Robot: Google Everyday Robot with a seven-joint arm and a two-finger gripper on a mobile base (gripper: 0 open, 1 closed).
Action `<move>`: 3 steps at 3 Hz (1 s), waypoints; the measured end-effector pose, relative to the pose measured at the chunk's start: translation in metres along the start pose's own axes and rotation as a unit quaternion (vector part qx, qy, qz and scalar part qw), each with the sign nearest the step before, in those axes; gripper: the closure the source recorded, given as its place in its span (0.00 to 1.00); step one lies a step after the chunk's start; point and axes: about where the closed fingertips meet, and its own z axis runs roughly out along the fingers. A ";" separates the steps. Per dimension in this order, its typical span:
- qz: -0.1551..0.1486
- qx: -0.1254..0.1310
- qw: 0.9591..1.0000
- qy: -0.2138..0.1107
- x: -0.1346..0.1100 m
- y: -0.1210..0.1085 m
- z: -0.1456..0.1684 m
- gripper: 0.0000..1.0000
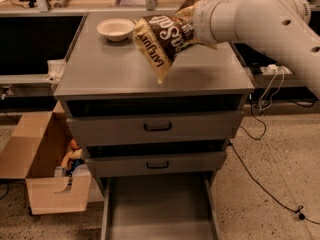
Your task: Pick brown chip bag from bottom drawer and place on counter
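The brown chip bag (165, 39), dark brown and tan with white lettering, hangs tilted in the air above the counter (115, 69), its lower corner just over the counter's middle. My gripper (193, 15) is at the bag's upper right end, mostly hidden behind the white wrist and the bag, and it holds the bag up. The bottom drawer (157, 209) stands pulled open below, and its flat grey floor is bare.
A white bowl (115, 28) sits on the counter's back left. Two grey drawers with black handles (157, 126) are slightly ajar. An open cardboard box (45, 159) with items stands on the floor at left. Cables (265, 184) run over the floor at right.
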 end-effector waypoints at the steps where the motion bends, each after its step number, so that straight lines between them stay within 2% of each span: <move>1: 0.028 -0.004 0.999 0.041 0.030 0.011 -0.001 1.00; 3: 0.075 -0.023 0.991 0.105 0.085 0.028 0.005 1.00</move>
